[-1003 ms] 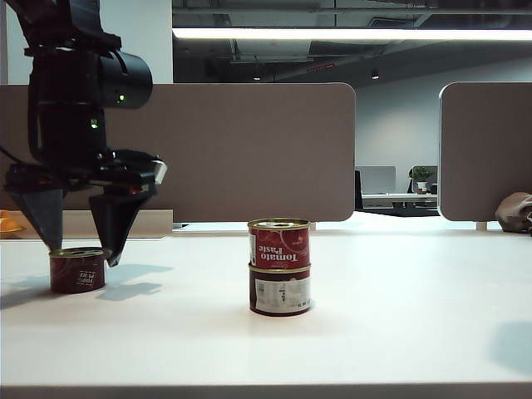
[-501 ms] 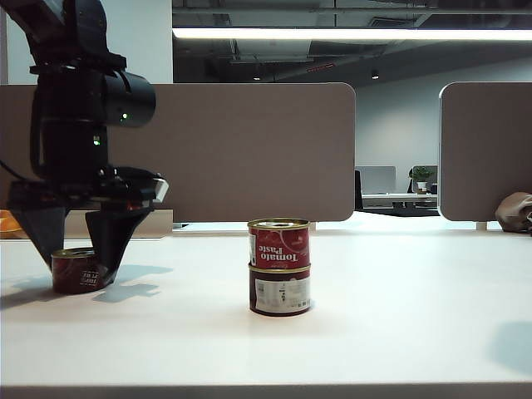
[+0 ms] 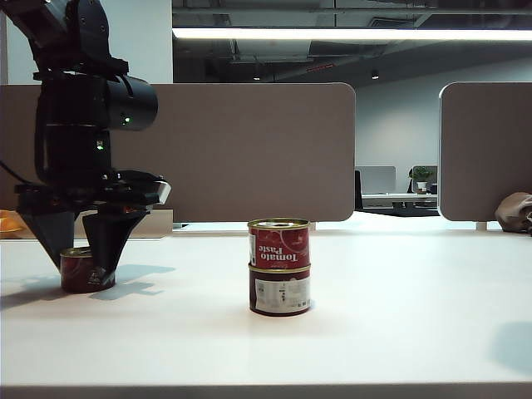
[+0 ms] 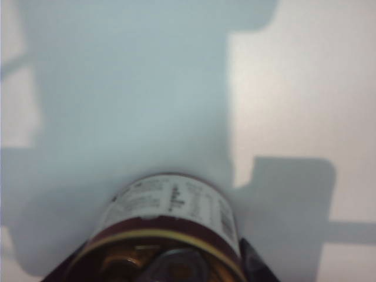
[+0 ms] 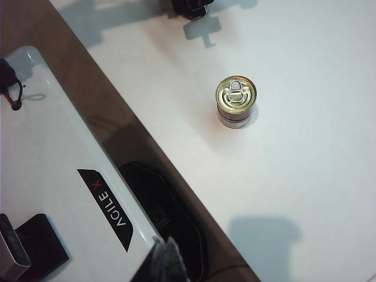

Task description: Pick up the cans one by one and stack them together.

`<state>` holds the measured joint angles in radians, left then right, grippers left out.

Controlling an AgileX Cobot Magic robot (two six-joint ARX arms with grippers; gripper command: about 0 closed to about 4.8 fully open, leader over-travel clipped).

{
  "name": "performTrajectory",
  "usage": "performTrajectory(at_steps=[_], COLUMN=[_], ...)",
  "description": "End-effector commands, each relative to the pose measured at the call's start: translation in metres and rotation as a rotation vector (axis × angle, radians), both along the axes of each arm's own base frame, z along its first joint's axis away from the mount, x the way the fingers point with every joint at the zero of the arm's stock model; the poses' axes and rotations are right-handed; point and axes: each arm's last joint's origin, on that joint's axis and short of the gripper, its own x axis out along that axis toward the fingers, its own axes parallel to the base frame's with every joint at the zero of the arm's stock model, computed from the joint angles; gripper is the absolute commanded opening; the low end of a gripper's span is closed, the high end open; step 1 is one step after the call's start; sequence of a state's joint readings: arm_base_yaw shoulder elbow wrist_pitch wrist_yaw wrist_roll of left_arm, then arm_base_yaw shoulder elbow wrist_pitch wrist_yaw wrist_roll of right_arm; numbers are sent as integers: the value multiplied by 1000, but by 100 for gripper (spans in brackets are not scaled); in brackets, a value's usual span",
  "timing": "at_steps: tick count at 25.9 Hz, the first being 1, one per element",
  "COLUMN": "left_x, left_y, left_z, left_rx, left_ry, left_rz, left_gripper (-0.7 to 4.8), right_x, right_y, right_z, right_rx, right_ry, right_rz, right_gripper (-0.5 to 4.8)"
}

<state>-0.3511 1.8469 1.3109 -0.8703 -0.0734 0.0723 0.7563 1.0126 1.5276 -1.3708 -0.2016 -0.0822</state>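
Two cans stand stacked at the table's middle, a red-labelled can (image 3: 279, 243) on a lower can (image 3: 279, 291); from above, the right wrist view shows this stack (image 5: 235, 101) with its gold pull-tab lid. A third can (image 3: 80, 268) (image 4: 170, 205) rests on the table at the left. My left gripper (image 3: 81, 271) (image 4: 157, 273) points down over it, with a finger against each side of the can. My right gripper (image 5: 167, 261) hangs shut and empty above the robot's base, away from the cans and outside the exterior view.
Beige partition panels (image 3: 249, 150) stand behind the table. The white robot base (image 5: 59, 176) lies along the table's brown edge. An orange object (image 3: 7, 223) sits at the far left and a bag (image 3: 515, 212) at the far right.
The left gripper has sunk around the left can and its fingers have drawn in against it. The can has shifted a little to the right. The stack has not moved.
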Motion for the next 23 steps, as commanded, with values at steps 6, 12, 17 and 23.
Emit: performTrajectory(at_steps=[6, 12, 17, 23], left_x=[1, -4, -12, -32], left_y=[0, 1, 3, 7], left_z=[3, 10, 32, 69], left_rx=[-21, -39, -91, -196], left_ry=[-13, 2, -49, -98], left_rz=[0, -4, 12, 8], left_gripper=[232, 174, 172, 173], right_x=[-1, 0, 0, 1], right_y=[-1, 0, -1, -3], right_z=[1, 1, 1, -4], right_rx=[7, 8, 2, -69], right_ry=[-5, -7, -12, -41], right_rz=[-3, -3, -6, -67], right_gripper=[-5, -5, -5, -5])
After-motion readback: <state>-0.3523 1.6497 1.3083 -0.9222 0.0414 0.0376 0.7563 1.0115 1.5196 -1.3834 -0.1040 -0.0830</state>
